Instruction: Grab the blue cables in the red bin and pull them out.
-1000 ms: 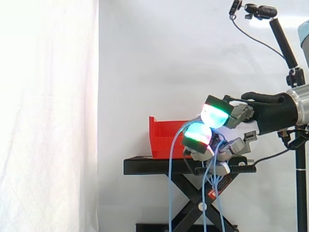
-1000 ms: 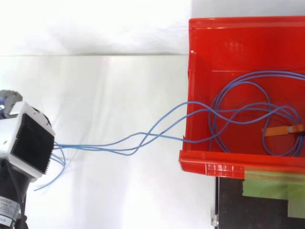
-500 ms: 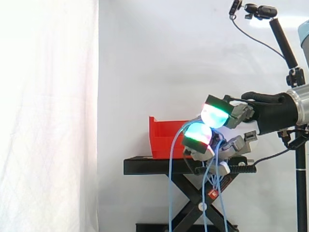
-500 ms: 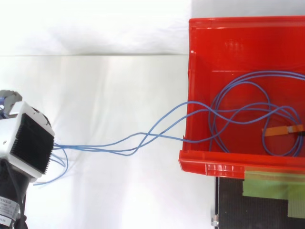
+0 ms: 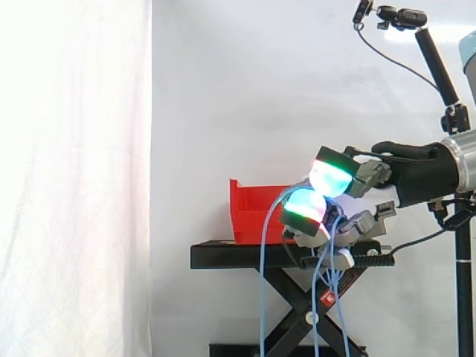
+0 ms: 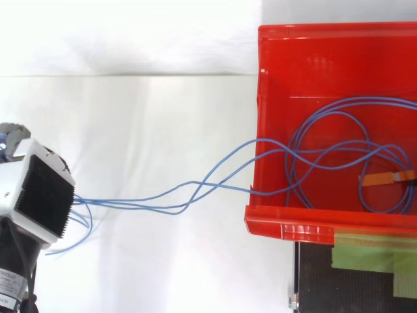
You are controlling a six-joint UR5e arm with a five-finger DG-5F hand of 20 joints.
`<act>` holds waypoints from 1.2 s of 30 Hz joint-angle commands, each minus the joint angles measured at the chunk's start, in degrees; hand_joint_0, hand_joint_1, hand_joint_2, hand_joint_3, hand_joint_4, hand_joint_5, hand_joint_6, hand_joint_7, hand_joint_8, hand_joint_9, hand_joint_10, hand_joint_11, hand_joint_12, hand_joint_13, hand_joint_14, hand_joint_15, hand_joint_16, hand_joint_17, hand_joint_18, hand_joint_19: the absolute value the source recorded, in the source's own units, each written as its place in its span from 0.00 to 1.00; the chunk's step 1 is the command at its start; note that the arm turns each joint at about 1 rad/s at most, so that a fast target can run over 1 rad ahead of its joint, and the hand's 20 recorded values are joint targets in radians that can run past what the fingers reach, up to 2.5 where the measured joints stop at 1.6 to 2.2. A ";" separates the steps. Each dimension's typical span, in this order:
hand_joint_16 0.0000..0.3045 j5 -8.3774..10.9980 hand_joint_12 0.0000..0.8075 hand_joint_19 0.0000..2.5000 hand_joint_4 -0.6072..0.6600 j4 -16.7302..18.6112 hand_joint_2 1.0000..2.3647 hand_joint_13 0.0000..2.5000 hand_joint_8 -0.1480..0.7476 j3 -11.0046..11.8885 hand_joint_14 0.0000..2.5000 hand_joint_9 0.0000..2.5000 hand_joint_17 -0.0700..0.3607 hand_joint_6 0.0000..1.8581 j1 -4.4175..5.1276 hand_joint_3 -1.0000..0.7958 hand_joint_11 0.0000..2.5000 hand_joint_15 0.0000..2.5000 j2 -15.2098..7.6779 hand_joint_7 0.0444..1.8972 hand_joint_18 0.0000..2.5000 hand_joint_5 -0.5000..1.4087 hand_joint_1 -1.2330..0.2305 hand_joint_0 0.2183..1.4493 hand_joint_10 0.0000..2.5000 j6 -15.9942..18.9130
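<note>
Blue cables (image 6: pixel 195 192) partly out: strands run over the red bin's (image 6: pixel 287 229) front wall to the hand (image 5: pixel 368 176), fingers curled round them well clear of it, but loops lie coiled inside, so roughly half done.

White curtain (image 5: pixel 223 111): pleated and brightly lit toward the left edge, plain grey-white elsewhere. Black scissor stand (image 5: pixel 223 256): flat top. Black camera pole (image 5: pixel 439 68): upper right corner. Green tape (image 6: pixel 371 251): on the stand's top.
</note>
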 commanded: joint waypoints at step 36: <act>0.15 0.00 0.34 0.41 0.50 0.00 0.00 0.48 0.42 -0.01 0.34 0.40 0.40 0.82 0.07 0.02 0.43 0.68 0.01 0.20 0.38 0.55 0.21 0.62 0.01 0.00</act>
